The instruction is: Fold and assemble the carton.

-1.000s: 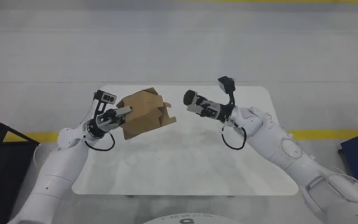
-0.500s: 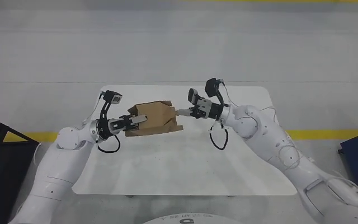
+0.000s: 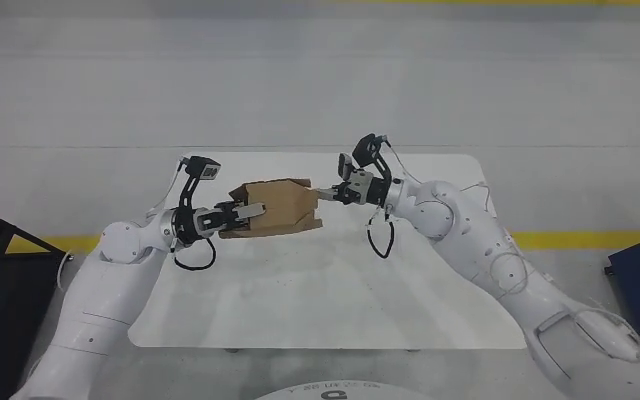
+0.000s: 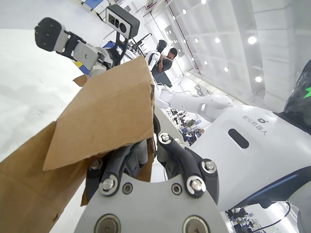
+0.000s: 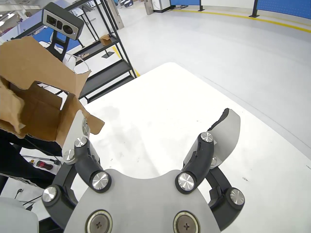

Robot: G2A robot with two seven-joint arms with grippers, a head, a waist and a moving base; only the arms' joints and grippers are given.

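A black metal shelf rack [image 5: 116,56] stands on the floor beyond the brown cardboard carton [image 3: 280,205], with a small cardboard box [image 5: 105,40] on its upper shelf. A yellow floor line [image 3: 560,240] runs on the near side of the carton, past the table's ends. The carton is held over the far half of the white rounded table [image 3: 420,290], lying lengthwise between the two arms. The left gripper [image 3: 245,212] is at the carton's left end, and the left wrist view shows its fingers closed on a cardboard panel edge there. The right gripper [image 3: 325,193] is at the carton's right end. The right wrist view shows it spread wide, one finger [image 5: 81,124] against a loose flap and the other well apart from the carton. That view also looks into the carton's open end, where bare cardboard inner walls show.
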